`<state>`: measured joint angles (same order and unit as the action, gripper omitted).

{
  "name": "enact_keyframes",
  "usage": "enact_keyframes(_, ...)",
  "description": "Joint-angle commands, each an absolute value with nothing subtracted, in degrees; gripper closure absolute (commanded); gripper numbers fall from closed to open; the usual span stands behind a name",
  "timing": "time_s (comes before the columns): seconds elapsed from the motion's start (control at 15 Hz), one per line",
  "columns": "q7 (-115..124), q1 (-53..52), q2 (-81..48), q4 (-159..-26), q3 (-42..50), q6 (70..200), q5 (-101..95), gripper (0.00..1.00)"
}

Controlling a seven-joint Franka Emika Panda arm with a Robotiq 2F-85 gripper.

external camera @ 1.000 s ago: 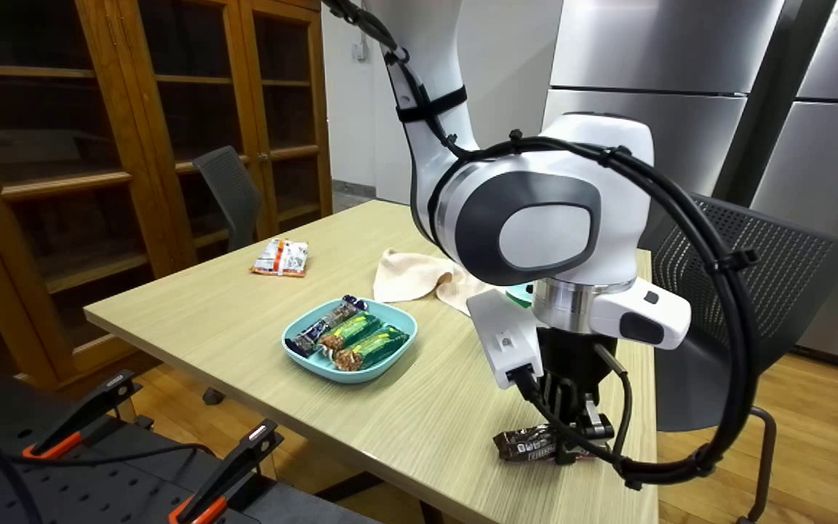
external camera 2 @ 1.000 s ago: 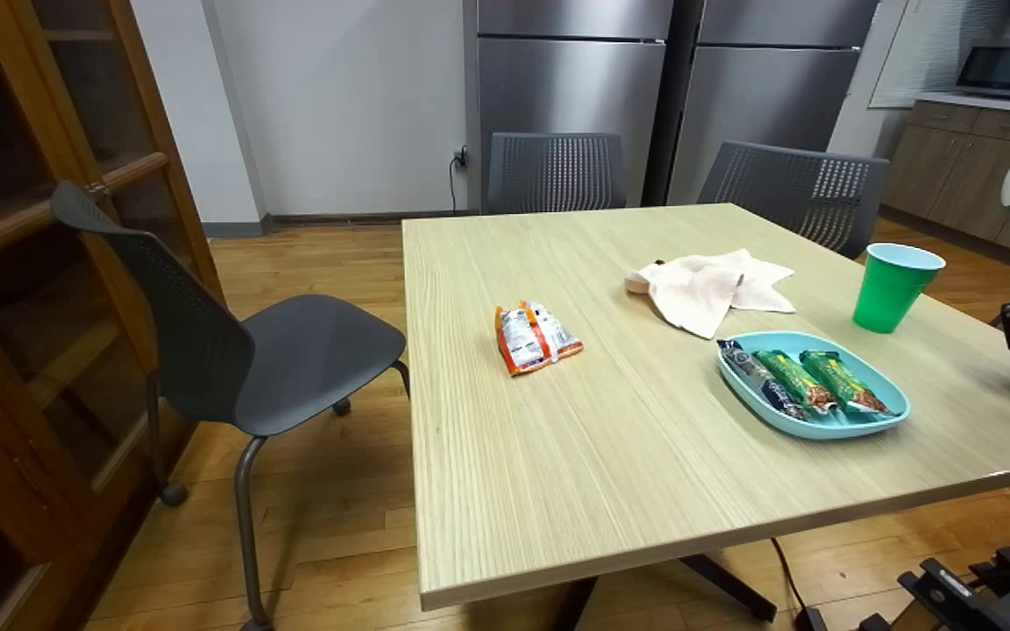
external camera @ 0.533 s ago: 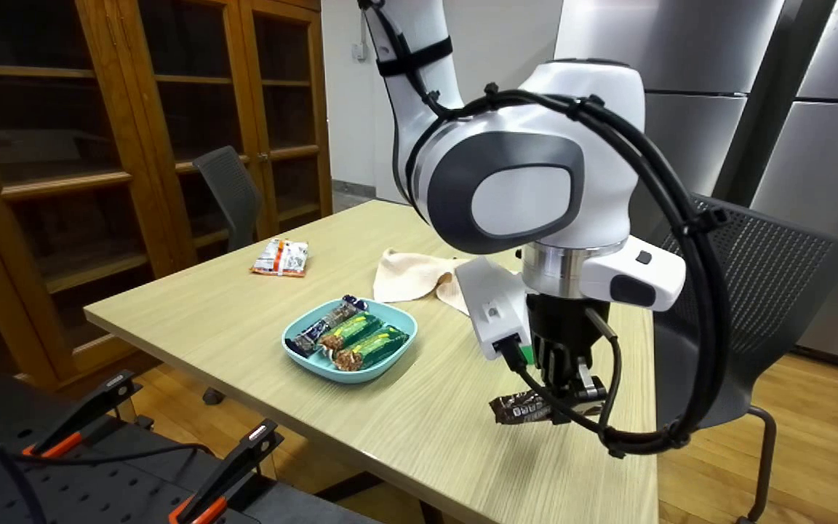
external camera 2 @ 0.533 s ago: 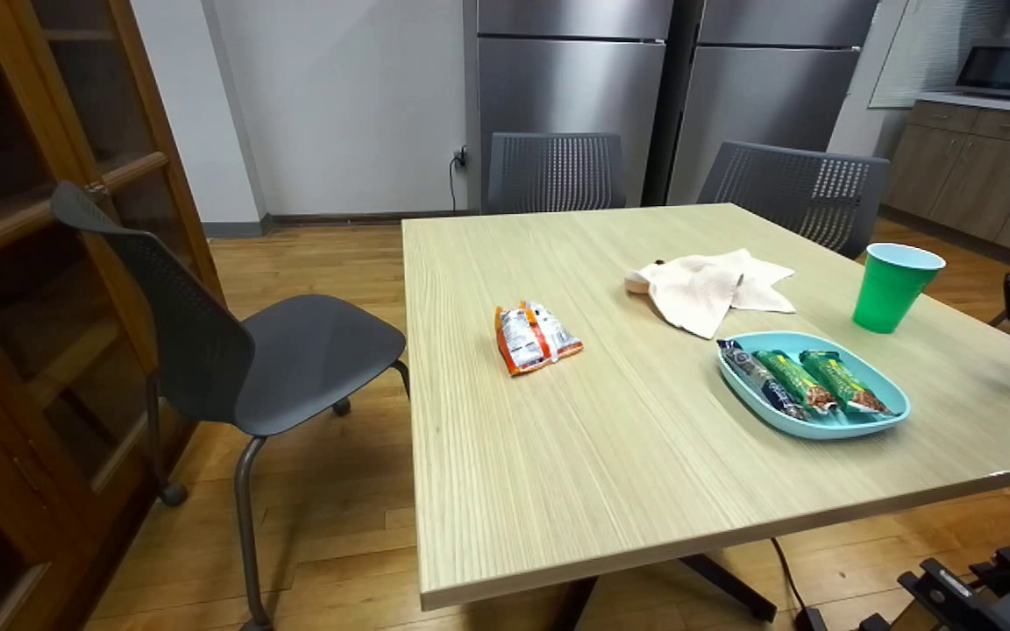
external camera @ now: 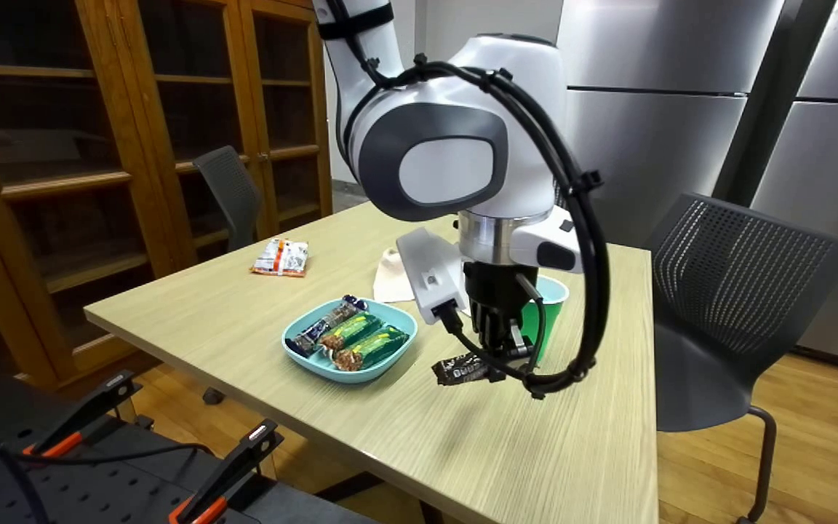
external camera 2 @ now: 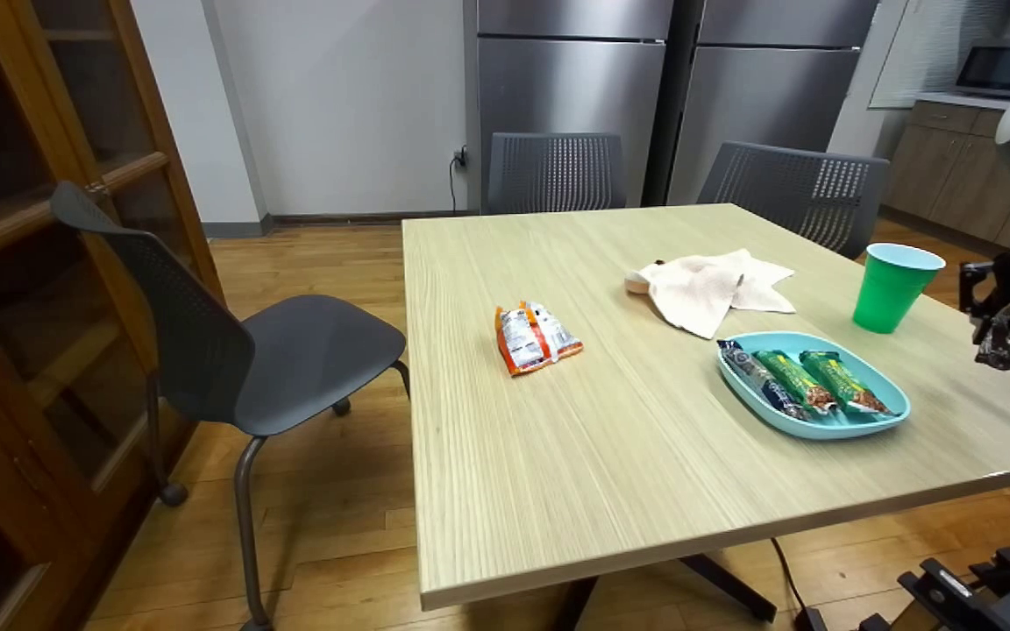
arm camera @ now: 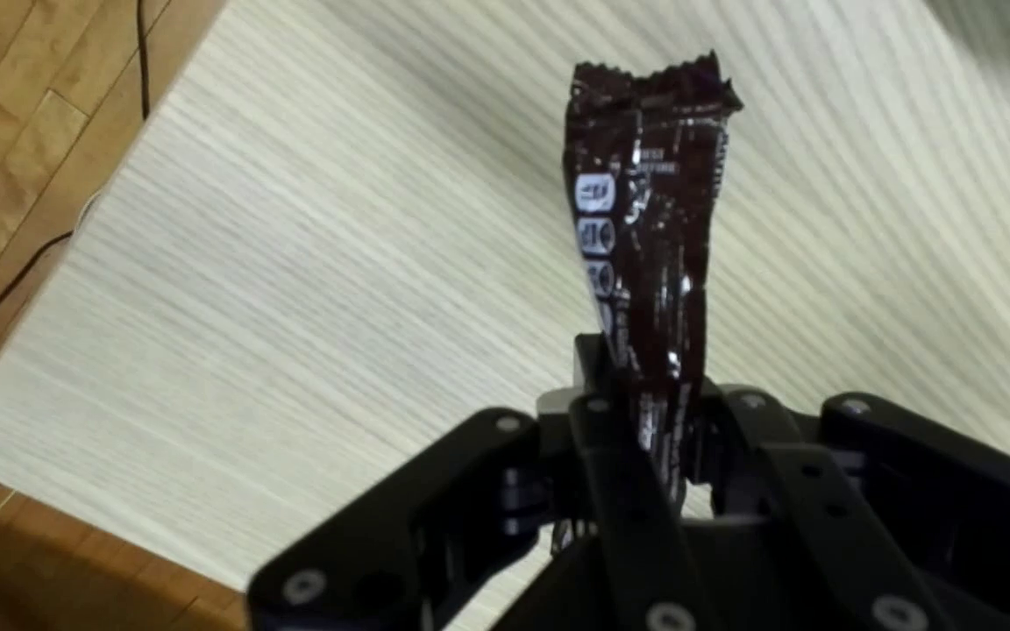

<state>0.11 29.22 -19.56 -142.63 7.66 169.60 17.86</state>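
My gripper (arm camera: 652, 394) is shut on a dark brown wrapped bar (arm camera: 654, 219), gripping it across its middle. The printed wrapper end sticks out ahead of the fingers in the wrist view; its other end is mostly hidden behind them. In an exterior view the bar (external camera: 457, 370) hangs above the table, a shadow below it. To its left lies a light-blue plate (external camera: 350, 377) with a dark blue bar (external camera: 326, 325) and two green bars (external camera: 369, 348). The held bar (external camera 2: 999, 349) appears at the right edge of an exterior view, where the arm is mostly cut off.
A green cup (external camera 2: 889, 294) stands close behind the gripper. Beyond the plate lies a crumpled pale cloth (external camera 2: 707, 285). An orange-and-white snack packet (external camera 2: 537, 340) rests farther off on the table (external camera 2: 575, 491). Chairs (external camera: 717, 291) surround it, and clamps (external camera: 230, 469) sit at the near side.
Over the last second the gripper has lifted the bar off the tabletop and carried it toward the plate and cup. More of the cup now shows beside the arm. The plate's contents have stayed put.
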Motion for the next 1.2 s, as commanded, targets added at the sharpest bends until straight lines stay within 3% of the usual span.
enact_keyframes(0.0, -4.4, 31.5, -15.8, -146.1, 2.6, 170.2, 20.6, 0.96)
enact_keyframes(1.13, -12.5, 26.6, -12.8, -151.5, -7.1, 172.1, 19.0, 0.96)
